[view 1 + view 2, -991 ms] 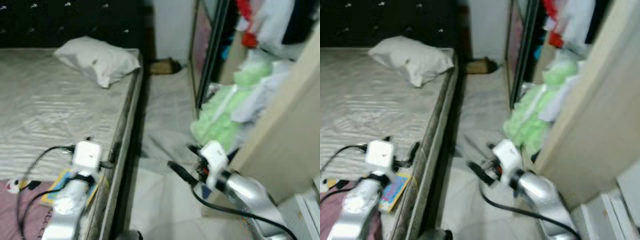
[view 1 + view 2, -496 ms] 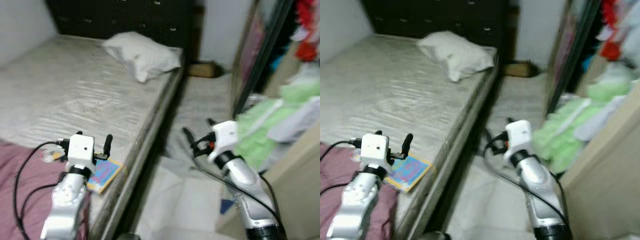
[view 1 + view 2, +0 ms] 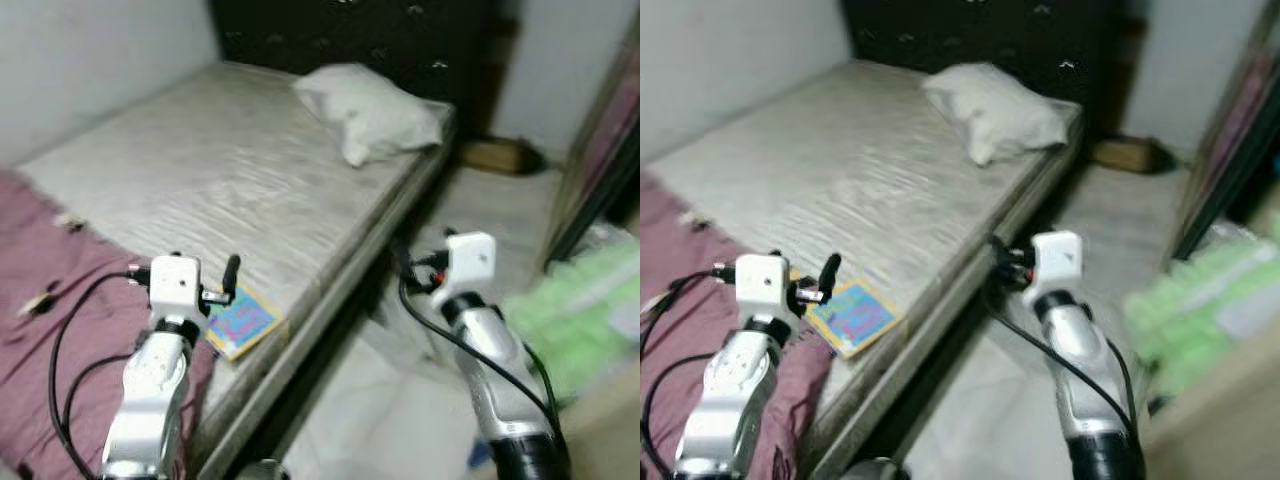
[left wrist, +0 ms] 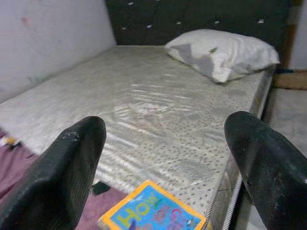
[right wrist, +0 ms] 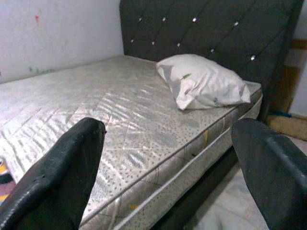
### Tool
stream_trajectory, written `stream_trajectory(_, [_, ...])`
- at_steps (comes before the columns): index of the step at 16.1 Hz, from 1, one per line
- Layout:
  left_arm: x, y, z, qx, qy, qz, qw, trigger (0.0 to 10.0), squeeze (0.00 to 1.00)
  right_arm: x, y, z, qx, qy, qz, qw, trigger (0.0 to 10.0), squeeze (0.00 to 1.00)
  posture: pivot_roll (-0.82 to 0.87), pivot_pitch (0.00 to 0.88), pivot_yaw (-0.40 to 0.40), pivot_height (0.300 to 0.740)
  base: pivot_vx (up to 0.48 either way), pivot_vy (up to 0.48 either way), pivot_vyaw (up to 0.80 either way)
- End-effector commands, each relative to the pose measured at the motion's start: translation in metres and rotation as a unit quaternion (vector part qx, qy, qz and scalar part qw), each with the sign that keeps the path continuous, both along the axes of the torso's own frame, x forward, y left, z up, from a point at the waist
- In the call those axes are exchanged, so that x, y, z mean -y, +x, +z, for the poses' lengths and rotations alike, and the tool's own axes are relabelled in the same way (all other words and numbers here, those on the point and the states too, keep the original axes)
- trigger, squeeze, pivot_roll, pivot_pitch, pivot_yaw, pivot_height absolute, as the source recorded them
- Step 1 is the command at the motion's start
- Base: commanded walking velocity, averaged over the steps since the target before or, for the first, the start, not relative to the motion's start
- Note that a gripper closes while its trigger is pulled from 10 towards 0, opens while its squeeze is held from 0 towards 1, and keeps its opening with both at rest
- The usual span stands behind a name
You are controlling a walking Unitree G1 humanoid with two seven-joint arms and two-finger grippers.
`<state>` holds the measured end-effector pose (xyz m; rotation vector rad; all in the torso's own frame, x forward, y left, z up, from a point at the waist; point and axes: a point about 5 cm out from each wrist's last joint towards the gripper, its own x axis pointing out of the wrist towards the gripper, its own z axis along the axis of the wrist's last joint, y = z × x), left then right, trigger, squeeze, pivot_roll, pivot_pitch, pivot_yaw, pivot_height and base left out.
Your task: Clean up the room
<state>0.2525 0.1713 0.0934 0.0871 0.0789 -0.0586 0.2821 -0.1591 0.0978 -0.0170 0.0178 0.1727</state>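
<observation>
Lying nearest on the bed's (image 3: pixel 250 190) bare mattress, a colourful children's book (image 3: pixel 240 322) sits at the edge beside a maroon blanket (image 3: pixel 50 300), just ahead of the left gripper (image 4: pixel 168 163), whose fingers (image 4: pixel 62 172) are spread wide and hold nothing. Over the floor beside the bed, the right gripper (image 5: pixel 168 167) is likewise spread and empty. Farther off, a white pillow (image 3: pixel 370 110) rests against the dark tufted headboard (image 5: pixel 216 28). Green clothes (image 3: pixel 580 310) are heaped on the right.

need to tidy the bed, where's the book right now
The book lies on the mattress at its near edge, beside the purple blanket, just ahead of the left gripper; the pillow is far off at the headboard end.
</observation>
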Motion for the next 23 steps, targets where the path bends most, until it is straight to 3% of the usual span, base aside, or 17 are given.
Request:
stream_trajectory(1, [-0.003,0.000,0.000,0.000,0.007,0.004,1.000,10.0,0.00,-0.012,0.003,0.004,0.012,0.006,0.015,1.000,10.0,0.00,-0.04,0.000,0.035,0.740,0.000,0.000,0.78])
stream_trajectory(4, [0.006,0.003,0.003,0.010,0.010,0.007,1.000,10.0,0.00,-0.014,0.003,0.004,0.017,0.006,0.015,1.000,10.0,0.00,-0.04,0.000,0.040,0.740,0.000,0.000,0.78])
stream_trajectory(8, [0.001,0.008,0.008,0.033,0.049,0.014,0.998,10.0,0.00,-0.013,0.001,0.002,0.020,0.004,0.007,1.000,10.0,0.00,-0.04,0.000,0.037,0.740,0.000,0.000,0.77])
stream_trajectory(14, [0.007,0.006,0.012,0.040,0.020,0.018,0.999,10.0,0.00,-0.009,0.003,0.003,0.026,-0.003,-0.014,1.000,10.0,0.00,-0.04,0.000,0.036,0.740,0.000,0.000,0.69])
stream_trajectory(17, [0.010,0.007,0.011,0.040,0.017,0.016,0.999,10.0,0.00,0.001,0.006,0.004,0.029,-0.016,-0.067,0.997,10.0,0.00,-0.04,0.000,0.035,0.740,0.000,0.000,0.38])
stream_trajectory(23, [0.013,0.008,0.009,0.034,0.008,0.000,0.999,10.0,0.00,0.002,0.005,0.004,0.030,-0.020,-0.077,0.996,10.0,0.00,-0.05,0.000,0.045,0.740,0.000,0.000,0.47])
